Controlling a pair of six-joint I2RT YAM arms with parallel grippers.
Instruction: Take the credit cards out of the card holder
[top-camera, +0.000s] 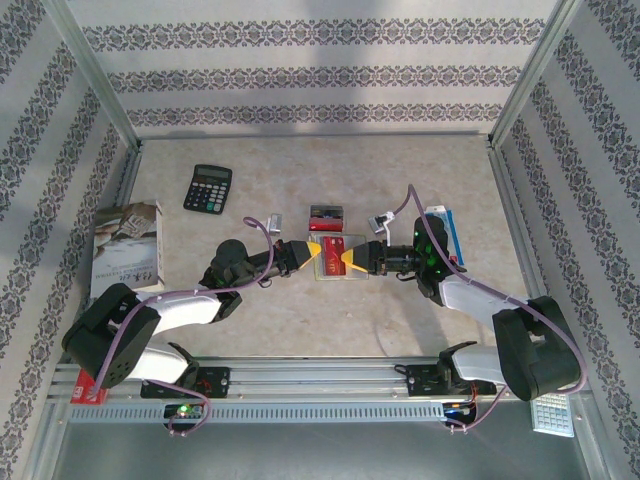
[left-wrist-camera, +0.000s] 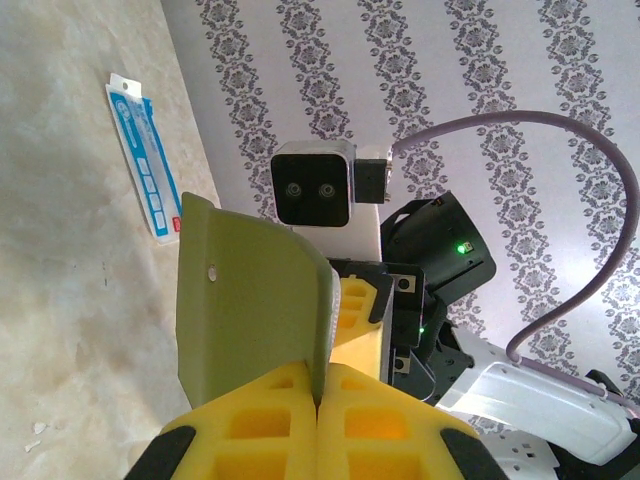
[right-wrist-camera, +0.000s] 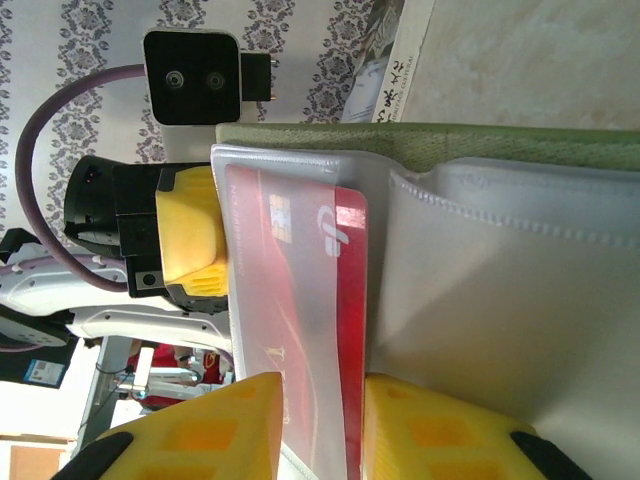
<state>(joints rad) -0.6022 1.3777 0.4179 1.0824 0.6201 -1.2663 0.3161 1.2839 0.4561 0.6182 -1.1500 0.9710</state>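
Beige tabletop (top-camera: 300, 170) boxed in by patterned wallpaper walls. Far left, a booklet (top-camera: 127, 250) is lying flat, and a black calculator (top-camera: 208, 187) is sitting behind it toward the back. The left arm is reaching in toward centre; the left gripper (top-camera: 318, 250) (left-wrist-camera: 318, 400) is clamping the card holder (top-camera: 335, 275) (left-wrist-camera: 250, 300) by its left edge. In the left wrist view the yellow fingers (left-wrist-camera: 240, 430) are pressing together on the olive flap with no gap showing, and the flap is standing on edge with its snap stud facing the camera. The holder is held up over mid-table between the two grippers, opened out with its clear pockets showing. Just behind it, loose cards (top-camera: 326, 214), dark and red, are lying on the table. A red card (top-camera: 333, 245) (right-wrist-camera: 300, 290) is sitting partway inside a clear pocket of the holder. The right gripper (top-camera: 347, 262) (right-wrist-camera: 322, 440) is coming in from the right, jaws narrow and closing on the near end of that red card together with the pocket film; its fingers (right-wrist-camera: 190, 435) are on both sides, not yet tight. Further right, a blue-and-white packet (top-camera: 447, 228) (left-wrist-camera: 145, 160) is lying partly under the right arm.
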